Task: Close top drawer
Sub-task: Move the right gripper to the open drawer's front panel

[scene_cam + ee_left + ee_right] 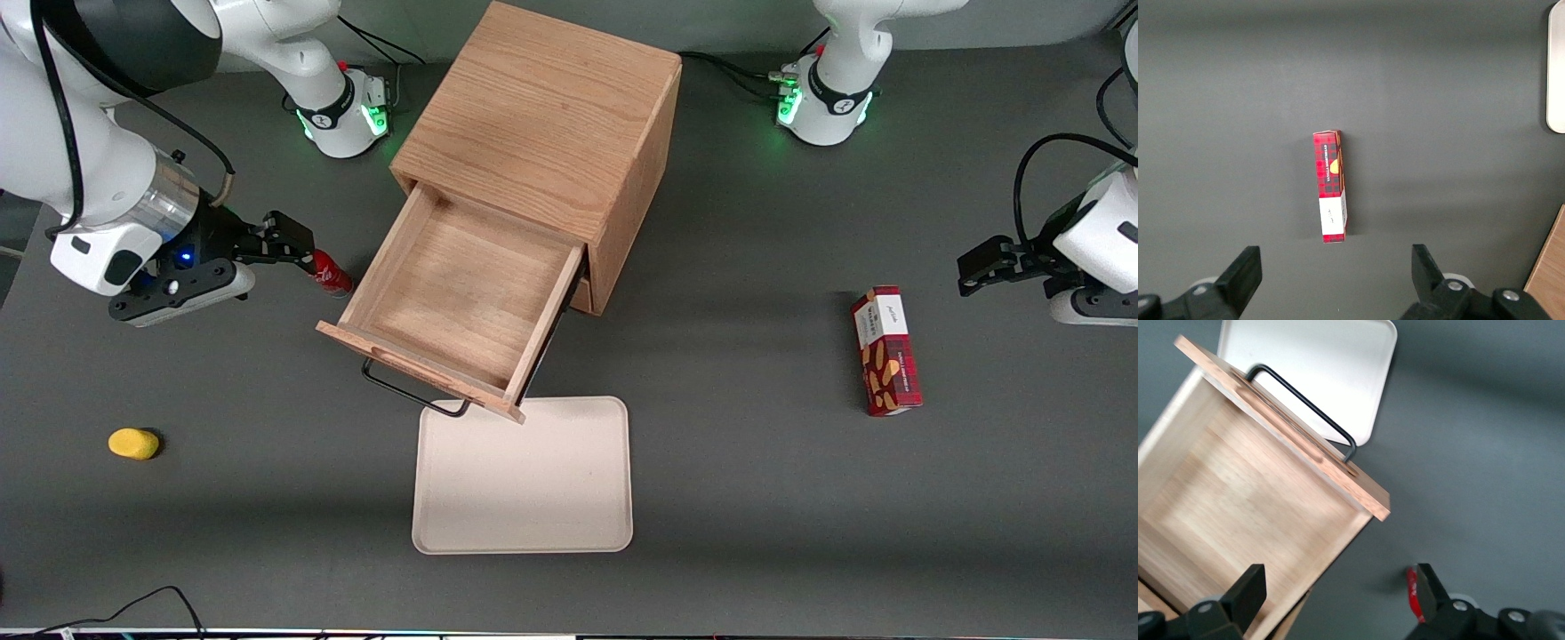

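Top drawer [462, 298] juts from the cabinet [542, 133]; gripper [289, 242] beside it.

1. Front view: high, steep downward look over the whole table [756, 267], facing the robots.
2. Right wrist view: close, looking down past the gripper [1338, 600], fingers spread, at the top drawer [1251, 507] and tray [1338, 360]; both also in the front view.
3. Left wrist view: close, straight down on the red box [1330, 187]; shared with the front view.
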Available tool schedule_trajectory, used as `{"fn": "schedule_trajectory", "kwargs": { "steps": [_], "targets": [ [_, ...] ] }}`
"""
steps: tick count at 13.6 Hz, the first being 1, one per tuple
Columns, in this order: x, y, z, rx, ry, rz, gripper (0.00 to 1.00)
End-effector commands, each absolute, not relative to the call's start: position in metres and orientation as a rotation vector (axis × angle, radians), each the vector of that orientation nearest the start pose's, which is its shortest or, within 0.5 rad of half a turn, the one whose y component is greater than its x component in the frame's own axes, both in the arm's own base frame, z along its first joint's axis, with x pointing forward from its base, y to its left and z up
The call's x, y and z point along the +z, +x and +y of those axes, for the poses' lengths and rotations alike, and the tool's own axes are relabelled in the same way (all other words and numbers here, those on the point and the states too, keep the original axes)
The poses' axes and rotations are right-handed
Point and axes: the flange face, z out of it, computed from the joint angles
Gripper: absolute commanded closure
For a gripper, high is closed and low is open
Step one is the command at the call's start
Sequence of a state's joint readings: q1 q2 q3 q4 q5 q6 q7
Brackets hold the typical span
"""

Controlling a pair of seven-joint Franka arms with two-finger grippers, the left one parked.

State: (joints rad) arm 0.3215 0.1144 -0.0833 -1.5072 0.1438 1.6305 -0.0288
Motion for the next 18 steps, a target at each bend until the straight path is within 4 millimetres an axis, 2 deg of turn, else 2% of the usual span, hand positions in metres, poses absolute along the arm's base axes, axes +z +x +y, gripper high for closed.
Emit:
{"fn": "schedule_trajectory", "kwargs": {
  "steps": [1,5,8,10,12,15,18],
  "targets": [
    [0.598,0.605,0.17,-0.024,-2.94,-0.367,0.0],
    [0.578,0.643,0.177,-0.051,-2.95,-0.386,0.0],
    [0.568,0.661,0.182,-0.11,-2.926,-0.417,0.0],
    [0.562,0.667,0.184,-0.148,-2.9,-0.557,0.0],
    [0.554,0.673,0.186,-0.191,-2.843,-0.838,0.0],
    [0.541,0.683,0.185,-0.256,-2.762,-1.123,0.0],
    [0.526,0.689,0.185,-0.245,-2.708,-1.145,0.0]
  ]
}}
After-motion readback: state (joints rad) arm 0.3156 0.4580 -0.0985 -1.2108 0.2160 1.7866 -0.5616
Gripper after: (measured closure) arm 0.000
